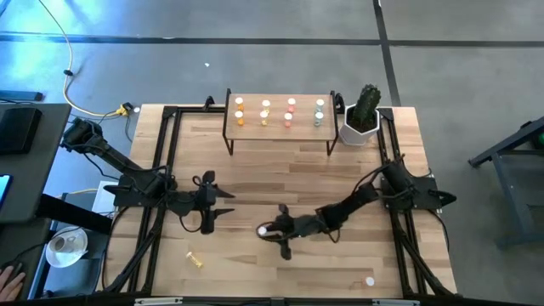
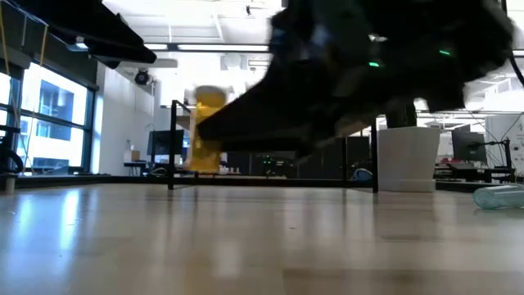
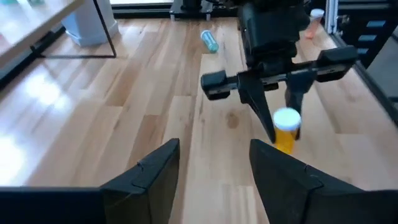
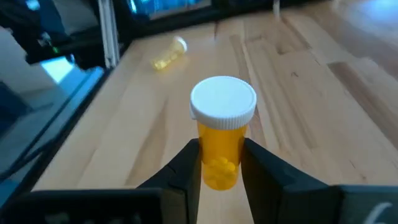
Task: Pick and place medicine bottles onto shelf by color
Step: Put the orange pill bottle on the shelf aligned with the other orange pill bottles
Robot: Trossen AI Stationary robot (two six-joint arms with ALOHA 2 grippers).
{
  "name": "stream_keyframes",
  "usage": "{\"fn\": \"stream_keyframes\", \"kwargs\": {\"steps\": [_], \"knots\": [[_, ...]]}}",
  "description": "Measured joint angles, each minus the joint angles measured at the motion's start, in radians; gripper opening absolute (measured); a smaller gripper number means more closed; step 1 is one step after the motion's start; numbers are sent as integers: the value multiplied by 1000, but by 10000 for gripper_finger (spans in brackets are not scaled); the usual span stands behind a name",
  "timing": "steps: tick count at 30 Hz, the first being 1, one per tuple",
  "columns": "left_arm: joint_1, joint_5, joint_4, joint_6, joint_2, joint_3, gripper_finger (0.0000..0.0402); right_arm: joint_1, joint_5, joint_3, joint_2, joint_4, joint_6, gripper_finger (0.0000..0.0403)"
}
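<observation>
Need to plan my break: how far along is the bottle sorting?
Done: eight bottles stand on the shelf. In hand: the right gripper is shut on an orange bottle. Left: a yellow bottle lying on the table, a pink one and a green one. The left gripper waits open.

Bright overhead room light; glare on tabletop point(image 2: 246, 238) (low view blurred)

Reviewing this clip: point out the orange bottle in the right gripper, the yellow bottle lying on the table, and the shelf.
orange bottle point(image 4: 219, 163), right wrist view, on its body between the fingers.
yellow bottle point(image 1: 195, 259), high view, on its body.
shelf point(image 1: 279, 124), high view, on the board's bare front edge.
</observation>
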Motion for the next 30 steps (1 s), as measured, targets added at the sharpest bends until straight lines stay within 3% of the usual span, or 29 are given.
{"fn": "stream_keyframes", "kwargs": {"steps": [5,12,30], "knots": [[26,14,-6,45,0,0,213,-75,-91,128,0,-241,-19,85],[101,171,-69,57,0,0,218,-161,-193,230,0,-359,-45,85],[337,419,-86,120,0,0,217,-314,-274,317,0,-413,-157,85]]}}
